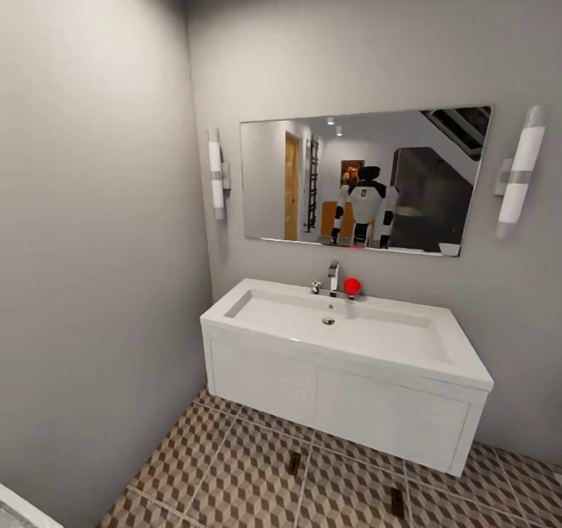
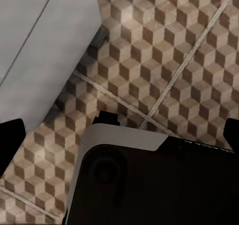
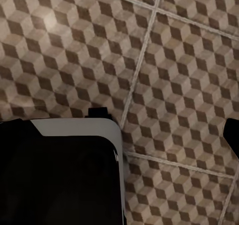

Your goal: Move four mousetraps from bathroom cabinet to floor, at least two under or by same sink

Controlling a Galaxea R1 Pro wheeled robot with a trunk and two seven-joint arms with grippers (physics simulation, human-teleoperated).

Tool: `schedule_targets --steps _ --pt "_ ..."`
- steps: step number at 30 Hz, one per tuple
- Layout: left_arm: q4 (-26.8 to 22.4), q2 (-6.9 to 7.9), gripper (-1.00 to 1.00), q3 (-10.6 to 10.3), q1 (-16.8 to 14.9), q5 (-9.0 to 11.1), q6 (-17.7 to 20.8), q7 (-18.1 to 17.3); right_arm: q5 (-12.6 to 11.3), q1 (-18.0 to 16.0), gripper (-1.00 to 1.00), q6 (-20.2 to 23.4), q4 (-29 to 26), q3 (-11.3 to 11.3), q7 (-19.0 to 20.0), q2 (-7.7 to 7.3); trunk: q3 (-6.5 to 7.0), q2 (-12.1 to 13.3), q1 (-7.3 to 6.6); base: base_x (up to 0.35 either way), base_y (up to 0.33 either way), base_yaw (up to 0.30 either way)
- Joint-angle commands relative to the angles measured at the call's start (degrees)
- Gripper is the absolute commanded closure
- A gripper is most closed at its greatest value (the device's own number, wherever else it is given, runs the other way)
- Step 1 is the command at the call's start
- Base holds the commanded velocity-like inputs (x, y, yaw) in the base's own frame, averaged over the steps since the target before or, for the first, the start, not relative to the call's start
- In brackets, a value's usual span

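Two mousetraps (image 1: 294,462) (image 1: 397,503) are seen lying on the bathroom floor (image 1: 234,473) at the lower centre of the head view, just before the sink (image 1: 343,333). A risk is judged: base wheels may displace them. Both arms are held low, facing tiles. The left hand (image 2: 119,135) and right hand (image 3: 119,130) are spread wide, empty.

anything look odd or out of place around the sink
Two small flat dark-brown mousetraps lie on the cube-patterned tile floor before the white wall-hung sink: one below its front edge, one further right. A red ball-like object sits beside the chrome tap.
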Motion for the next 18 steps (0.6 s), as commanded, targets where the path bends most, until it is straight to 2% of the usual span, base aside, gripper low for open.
schedule_targets --steps 1,18 --pt "0.07 -0.01 -1.0 0.3 -0.06 0.11 -0.18 0.06 0.16 -0.05 -1.0 -0.25 0.09 -0.2 -0.1 0.0 -0.09 -0.07 0.01 0.0 0.0 0.278" --pt "0.07 -0.01 -1.0 0.3 -0.06 0.05 -0.18 0.02 0.19 -0.05 -1.0 -0.24 0.1 -0.14 -0.07 0.0 -0.09 -0.07 0.01 0.0 0.0 0.278"
